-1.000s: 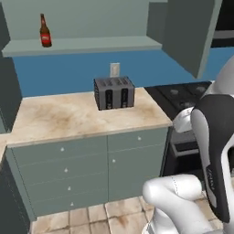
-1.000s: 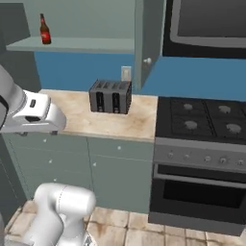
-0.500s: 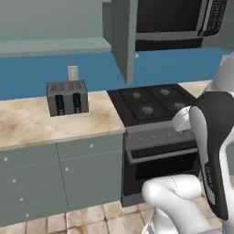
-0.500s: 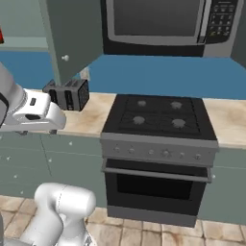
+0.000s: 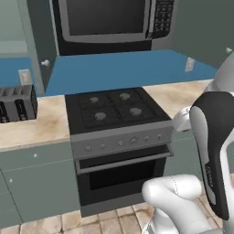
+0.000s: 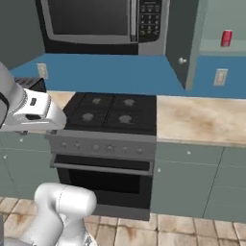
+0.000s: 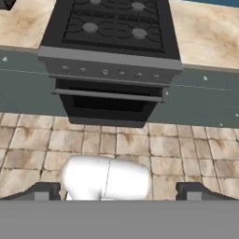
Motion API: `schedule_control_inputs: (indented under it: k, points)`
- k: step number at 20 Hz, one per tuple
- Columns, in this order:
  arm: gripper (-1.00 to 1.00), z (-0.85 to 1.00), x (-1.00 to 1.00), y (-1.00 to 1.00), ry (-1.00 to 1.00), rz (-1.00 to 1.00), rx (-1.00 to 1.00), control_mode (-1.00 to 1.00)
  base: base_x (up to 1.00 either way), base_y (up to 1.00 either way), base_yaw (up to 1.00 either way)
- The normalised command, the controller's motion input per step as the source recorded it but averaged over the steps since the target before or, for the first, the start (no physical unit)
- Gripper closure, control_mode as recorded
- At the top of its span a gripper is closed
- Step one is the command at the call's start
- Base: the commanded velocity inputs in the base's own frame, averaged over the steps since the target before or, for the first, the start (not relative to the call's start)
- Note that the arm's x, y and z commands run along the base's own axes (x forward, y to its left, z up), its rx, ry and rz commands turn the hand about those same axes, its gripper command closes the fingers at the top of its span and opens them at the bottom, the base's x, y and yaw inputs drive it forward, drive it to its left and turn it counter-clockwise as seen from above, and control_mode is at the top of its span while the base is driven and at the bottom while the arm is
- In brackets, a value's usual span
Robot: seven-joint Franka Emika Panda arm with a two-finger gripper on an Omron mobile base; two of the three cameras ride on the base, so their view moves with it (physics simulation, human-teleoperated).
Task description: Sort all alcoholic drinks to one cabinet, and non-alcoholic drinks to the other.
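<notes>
The whole scene is sliding leftward across both base views, which is the base driving to the right along the kitchen and not the things moving: the black gas stove with four burners (image 5: 112, 107) and the dark microwave with a silver frame (image 5: 107, 20) above it are now sitting in the middle of the picture, where a second ago the beige marbled surface (image 6: 202, 117) and its grey-green drawers were lying. The dark slotted toaster (image 5: 16, 103) is being pushed to the far left edge, and the slim brown glass beer bottle, standing on the left cabinet's shelf a second ago, is being left behind on that side. On the right, the grey-green upper cabinet with its door swung open (image 6: 185, 38) is coming into the right base view, and a small red soda can with a silver top (image 6: 226, 38) is standing upright on its shelf. The hand (image 7: 119, 191) is pointing down at the tiled floor before the oven, its fingers standing wide apart and carrying nothing, so the robot is probably travelling between cabinets rather than delivering a drink
</notes>
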Motion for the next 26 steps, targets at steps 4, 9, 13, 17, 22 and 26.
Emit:
schedule_control_inputs:
  k: [4,9,13,17,22,26]
  points:
    - [-1.00,0.00,0.00,0.00,0.00,0.00,0.00,1.00,0.00,-1.00,-0.03]
    - [-1.00,0.00,0.00,0.00,0.00,0.00,0.00,1.00,0.00,-1.00,-0.03]
    - [-1.00,0.00,0.00,0.00,0.00,0.00,0.00,1.00,0.01,-1.00,-0.02]
    - [-1.00,0.00,0.00,0.00,0.00,0.00,0.00,1.00,0.16,-0.93,-0.03]
    - [-1.00,0.00,0.00,0.00,0.00,0.00,0.00,1.00,0.28,-0.84,-0.02]
    - [-1.00,0.00,0.00,0.00,0.00,0.00,0.00,1.00,0.42,-0.54,-0.01]
